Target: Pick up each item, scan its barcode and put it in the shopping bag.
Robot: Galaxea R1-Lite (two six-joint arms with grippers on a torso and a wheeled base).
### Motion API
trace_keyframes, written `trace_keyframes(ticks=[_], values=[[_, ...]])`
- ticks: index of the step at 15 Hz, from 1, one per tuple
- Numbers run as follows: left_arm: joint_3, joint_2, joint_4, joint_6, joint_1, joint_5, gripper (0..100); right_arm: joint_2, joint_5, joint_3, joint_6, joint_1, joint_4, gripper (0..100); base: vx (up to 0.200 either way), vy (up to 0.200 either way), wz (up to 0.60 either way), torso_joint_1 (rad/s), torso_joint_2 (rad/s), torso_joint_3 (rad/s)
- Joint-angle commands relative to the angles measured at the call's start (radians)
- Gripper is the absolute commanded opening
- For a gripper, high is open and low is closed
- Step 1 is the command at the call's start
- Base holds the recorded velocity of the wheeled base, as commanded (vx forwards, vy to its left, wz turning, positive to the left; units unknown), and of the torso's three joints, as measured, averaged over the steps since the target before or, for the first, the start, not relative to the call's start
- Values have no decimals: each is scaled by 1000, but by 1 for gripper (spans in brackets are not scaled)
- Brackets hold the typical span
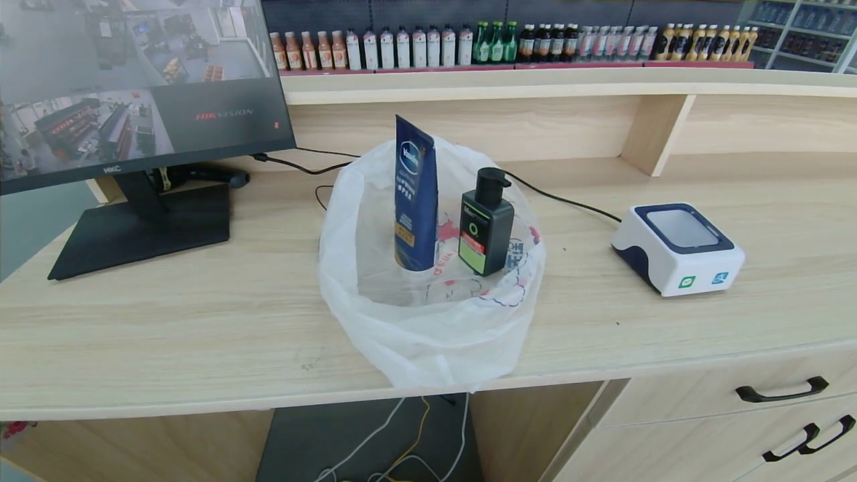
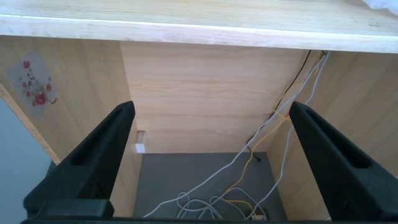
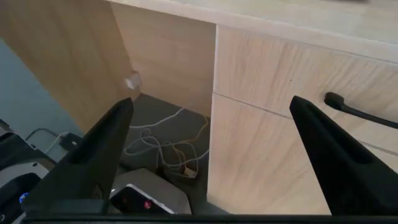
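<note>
Fingers (image 2: 99, 155) on the left spread wide, gripping nothing; fingers (image 3: 99, 155) on the right likewise, both below the table (image 1: 201, 321); tube (image 1: 415, 194) and pump bottle (image 1: 485, 231) stand in the bag (image 1: 428, 335).

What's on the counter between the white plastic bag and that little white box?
In the head view, bare wooden countertop and a thin black cable running from behind the white plastic shopping bag to the blue-topped white scanner box.

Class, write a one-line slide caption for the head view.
Blue tube and black pump bottle stand in a white plastic shopping bag, white-and-blue scanner beside it.
</note>
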Motion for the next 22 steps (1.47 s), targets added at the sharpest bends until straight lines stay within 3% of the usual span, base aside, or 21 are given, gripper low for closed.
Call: trace_keyframes(ticks=[1, 4, 6, 7, 12, 18, 22], values=[[0, 0, 0, 0, 0, 0, 100, -97, -2, 60, -14, 1, 0, 100, 0, 0, 0, 0, 0, 0], [0, 0, 0, 1, -1, 0, 100, -51, -13, 61, -11, -24, -3, 100, 0, 0, 0, 0, 0, 0], [0, 0, 0, 1, -1, 0, 100, 31, -65, 61, -18, -259, -6, 100, 0, 0, 0, 0, 0, 0], [0, 0, 0, 1, -1, 0, 100, 51, -13, 63, -15, -366, -5, 100, 0, 0, 0, 0, 0, 0], [0, 0, 0, 1, 0, 0, 100, -121, 37, 112, -6, -585, -58, 100, 0, 0, 0, 0, 0, 0], [0, 0, 0, -3, -1, 0, 100, -138, 38, 112, -1, -573, -58, 100, 0, 0, 0, 0, 0, 0], [0, 0, 0, -3, 0, 0, 100, -138, 38, 112, -1, -573, -58, 100, -200, 0, 0, 2, 6, 0]])
